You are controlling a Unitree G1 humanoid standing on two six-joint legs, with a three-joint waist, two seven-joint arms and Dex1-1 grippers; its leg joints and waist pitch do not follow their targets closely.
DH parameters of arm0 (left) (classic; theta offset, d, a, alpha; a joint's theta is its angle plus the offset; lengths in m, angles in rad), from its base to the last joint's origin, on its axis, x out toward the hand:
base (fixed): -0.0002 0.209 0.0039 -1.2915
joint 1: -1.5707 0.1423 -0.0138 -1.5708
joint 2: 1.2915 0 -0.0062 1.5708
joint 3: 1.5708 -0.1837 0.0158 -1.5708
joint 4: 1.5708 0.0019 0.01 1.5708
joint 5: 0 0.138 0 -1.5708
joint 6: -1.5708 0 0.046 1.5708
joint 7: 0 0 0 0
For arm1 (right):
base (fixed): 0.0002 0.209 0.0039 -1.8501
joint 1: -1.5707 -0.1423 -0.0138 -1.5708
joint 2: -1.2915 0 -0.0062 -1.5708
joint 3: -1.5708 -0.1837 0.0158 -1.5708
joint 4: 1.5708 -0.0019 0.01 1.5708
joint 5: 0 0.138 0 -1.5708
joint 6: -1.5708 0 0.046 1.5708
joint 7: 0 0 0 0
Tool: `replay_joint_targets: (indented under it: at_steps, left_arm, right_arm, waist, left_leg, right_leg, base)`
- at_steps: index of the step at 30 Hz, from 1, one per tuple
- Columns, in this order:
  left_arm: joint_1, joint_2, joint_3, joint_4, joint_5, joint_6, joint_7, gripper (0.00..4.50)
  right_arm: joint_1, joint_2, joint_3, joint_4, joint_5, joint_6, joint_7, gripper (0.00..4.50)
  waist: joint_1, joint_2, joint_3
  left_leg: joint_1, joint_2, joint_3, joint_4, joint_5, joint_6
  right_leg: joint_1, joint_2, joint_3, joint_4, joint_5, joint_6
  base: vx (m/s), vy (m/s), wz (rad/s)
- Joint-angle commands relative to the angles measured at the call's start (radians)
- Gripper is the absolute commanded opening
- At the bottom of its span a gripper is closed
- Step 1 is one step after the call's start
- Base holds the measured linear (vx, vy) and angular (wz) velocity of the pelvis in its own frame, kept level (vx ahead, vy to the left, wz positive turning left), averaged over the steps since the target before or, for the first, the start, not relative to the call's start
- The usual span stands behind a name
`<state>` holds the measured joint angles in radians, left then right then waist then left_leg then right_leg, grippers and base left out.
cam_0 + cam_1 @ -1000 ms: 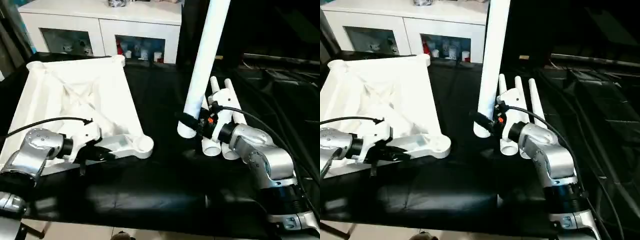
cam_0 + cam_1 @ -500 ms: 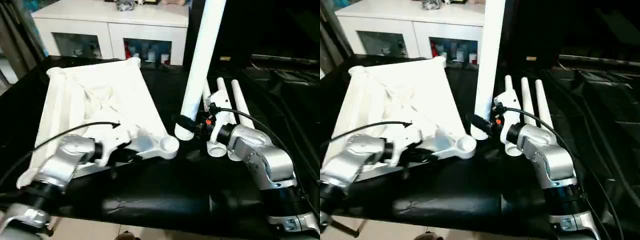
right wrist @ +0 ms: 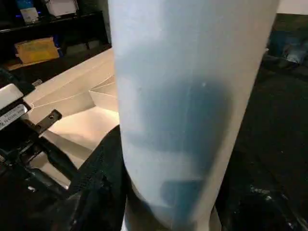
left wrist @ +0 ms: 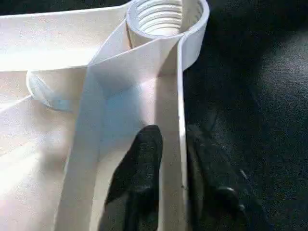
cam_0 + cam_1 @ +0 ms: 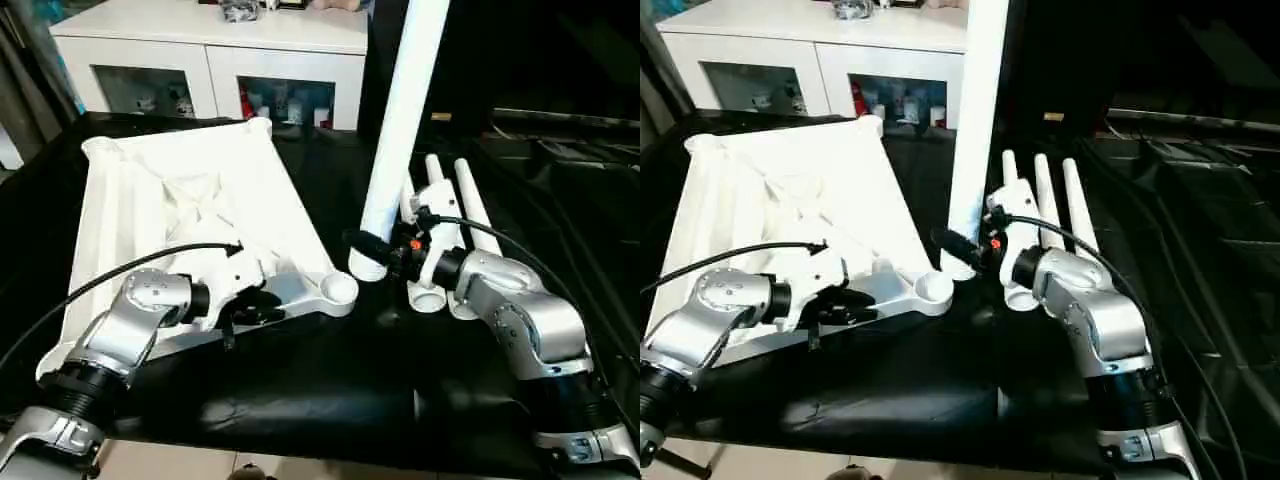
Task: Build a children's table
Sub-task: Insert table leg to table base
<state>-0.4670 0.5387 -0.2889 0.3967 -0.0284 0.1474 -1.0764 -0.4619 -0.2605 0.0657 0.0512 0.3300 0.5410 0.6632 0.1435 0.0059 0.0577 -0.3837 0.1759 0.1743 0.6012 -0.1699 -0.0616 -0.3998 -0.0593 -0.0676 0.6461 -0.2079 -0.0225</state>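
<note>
I see the tabletop (image 5: 190, 215) as white moulded plastic, smooth with a soft sheen, its corner socket (image 4: 161, 17) ridged inside. The upright leg (image 5: 398, 140) looks like smooth, satin white plastic. The work surface (image 5: 330, 390) reads as black cloth, slightly glossy. My forearms (image 5: 530, 325) are brushed silver metal.

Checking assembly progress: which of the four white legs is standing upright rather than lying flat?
The leg held in the right gripper stands upright beside the tabletop; the other three legs lie side by side on the black surface.
</note>
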Motion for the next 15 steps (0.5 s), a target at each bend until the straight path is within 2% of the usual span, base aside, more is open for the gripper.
replay_joint_targets:
  at_steps: [1, 5, 14, 15]
  left_arm:
    - [-0.004, 0.001, 0.027, 0.011, -0.003, -0.01, 0.016, 0.59]
    - [0.012, -0.008, 0.045, 0.01, -0.034, -0.023, 0.003, 0.16]
    - [0.047, -0.034, 0.081, -0.022, -0.097, -0.007, 0.0, 0.0]
    - [0.053, -0.032, 0.075, -0.025, -0.091, -0.007, -0.001, 0.0]
  right_arm:
    - [-0.018, -0.006, -0.008, -0.003, 0.007, -0.001, 0.004, 1.93]
    - [-0.026, 0.011, -0.001, 0.022, 0.004, -0.004, -0.002, 1.93]
    - [-0.083, 0.065, 0.022, 0.188, -0.023, -0.058, -0.002, 1.93]
    - [-0.094, 0.075, 0.029, 0.218, -0.028, -0.066, 0.002, 1.93]
  waist:
    - [0.0, 0.002, -0.07]
    - [0.0, 0.003, -0.071]
    - [-0.008, 0.005, -0.07]
    - [-0.008, -0.002, -0.071]
  left_leg:
    - [0.021, 0.054, -0.024, -0.072, -0.209, -0.015]
    - [0.02, 0.054, -0.024, -0.071, -0.205, -0.015]
    - [0.02, 0.055, -0.023, -0.07, -0.208, -0.013]
    - [0.018, 0.055, -0.023, -0.071, -0.201, -0.011]
  right_leg:
    - [0.042, -0.096, 0.06, -0.093, -0.249, -0.137]
    - [0.043, -0.097, 0.059, -0.09, -0.23, -0.144]
    - [0.042, -0.096, 0.06, -0.092, -0.231, -0.16]
    - [0.044, -0.096, 0.059, -0.09, -0.221, -0.16]
  base:
    - [0.0, 0.0, 0.0]
    - [0.0, 0.0, 0.0]
    - [0.0, 0.0, 0.0]
    - [0.0, 0.0, 0.0]
